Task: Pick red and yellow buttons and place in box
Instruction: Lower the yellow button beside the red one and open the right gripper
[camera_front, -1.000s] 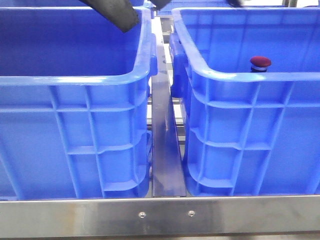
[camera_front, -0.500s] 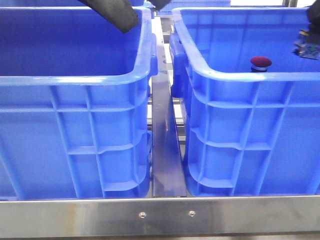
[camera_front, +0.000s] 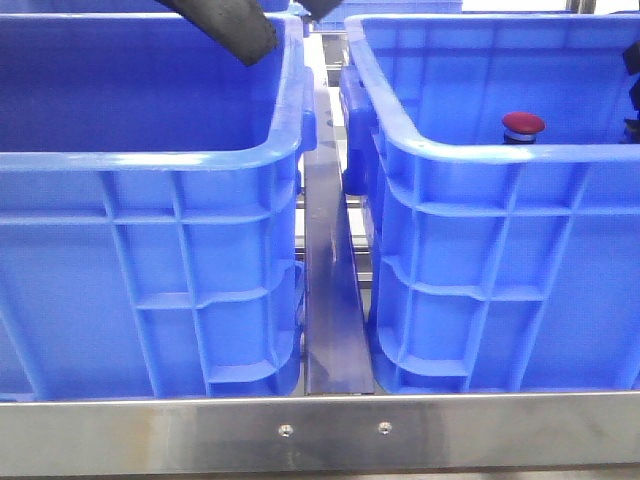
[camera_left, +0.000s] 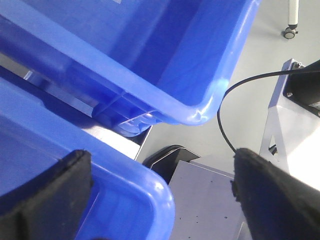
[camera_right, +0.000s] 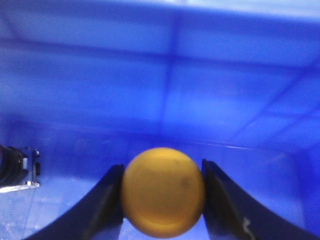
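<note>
The red button (camera_front: 523, 124) stands on its silvery collar inside the right blue crate (camera_front: 470, 150), just behind its near rim. My right gripper (camera_right: 163, 192) is shut on the yellow button (camera_right: 163, 197), with both fingers against the cap, low inside a blue crate (camera_right: 165, 85). In the front view only a dark sliver of the right gripper (camera_front: 634, 100) shows at the right edge. My left gripper (camera_left: 160, 195) is open and empty, its fingers (camera_left: 45, 195) wide apart over a crate's corner rim (camera_left: 150, 187). The left crate (camera_front: 150, 160) shows nothing inside.
A steel rail (camera_front: 330, 280) runs between the two crates and a steel bar (camera_front: 320, 430) crosses in front. A dark part of my left arm (camera_front: 235, 30) hangs over the left crate's far right corner. A black cable (camera_left: 223, 125) and a dark, silvery part (camera_right: 15, 170) are nearby.
My right gripper came into view at the front view's right edge half a second ago and has since moved further right, almost out of frame. The red button and left arm have not moved.
</note>
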